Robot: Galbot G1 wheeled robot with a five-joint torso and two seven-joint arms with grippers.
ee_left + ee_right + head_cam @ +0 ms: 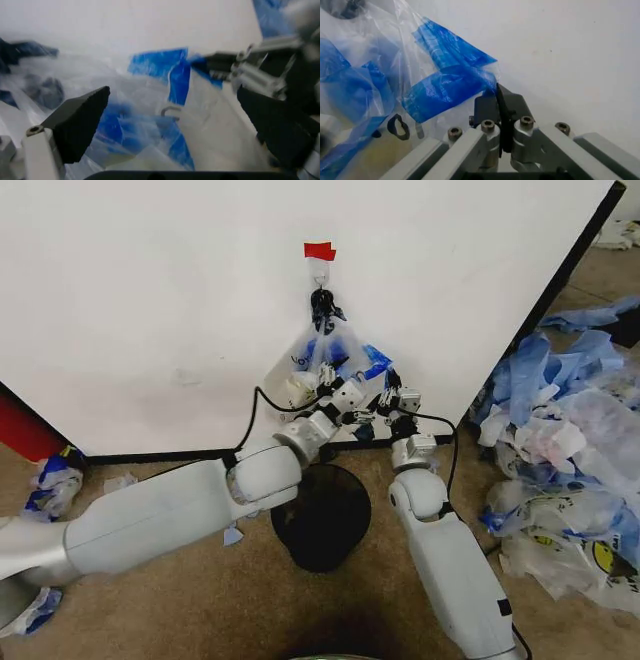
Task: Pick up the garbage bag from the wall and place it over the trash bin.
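Wall behind hanging garbage bag; bag heap rightward.

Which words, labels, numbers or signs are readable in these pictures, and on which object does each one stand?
Dark print on the garbage bag hanging on the wall: too small and creased to read.
Yellow smiley-face sign, no words, on a bag in the pile of bags on the floor.
Red tape above the hook: blank.
Both wrist views: no text.

The bag hangs from the hook on the wall at upper centre — both grippers, left and right, reach its lower part, above the bin on the floor.
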